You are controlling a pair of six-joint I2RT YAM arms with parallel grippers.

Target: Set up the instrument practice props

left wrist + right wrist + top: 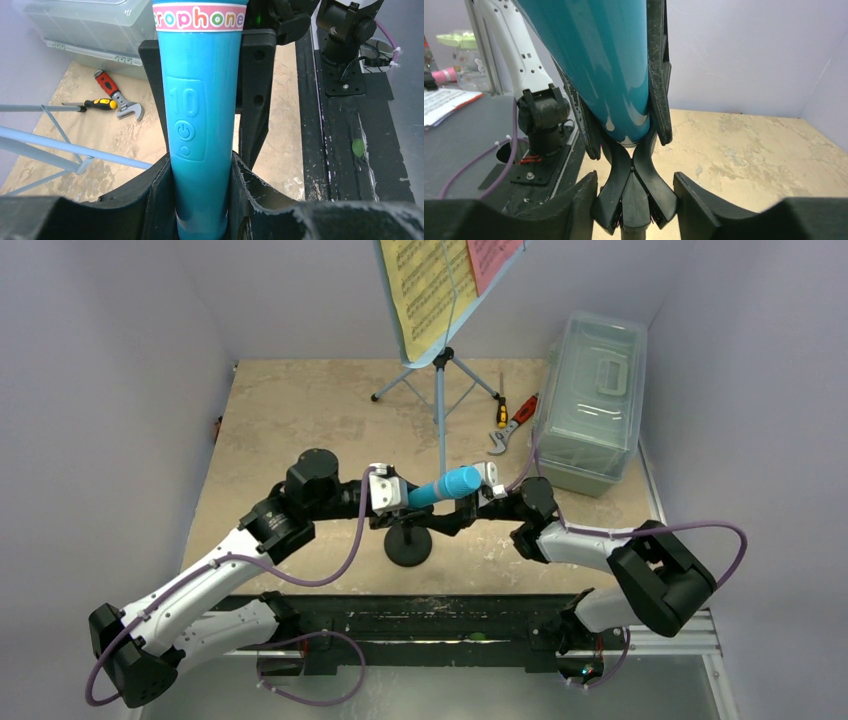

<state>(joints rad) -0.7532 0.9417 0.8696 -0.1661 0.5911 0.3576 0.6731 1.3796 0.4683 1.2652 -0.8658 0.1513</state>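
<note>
Mid-table, cyan microphone hangs tilted over black round-base mic stand, butt end just above its clip. Left gripper clamps handle. Right gripper approx half open, fingers either side of clip; contact unclear.

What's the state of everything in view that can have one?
Mic stand: upright.
Microphone: roughly level, between the prongs of the stand's clip, held.
Left gripper: shut on the microphone.
Right gripper: astride the clip; grip unclear.
Music stand: upright, legs spread.
Pages: propped on the music stand.
Box: lid closed.
Screwdriver: lying flat.
Wrench: lying flat.
</note>
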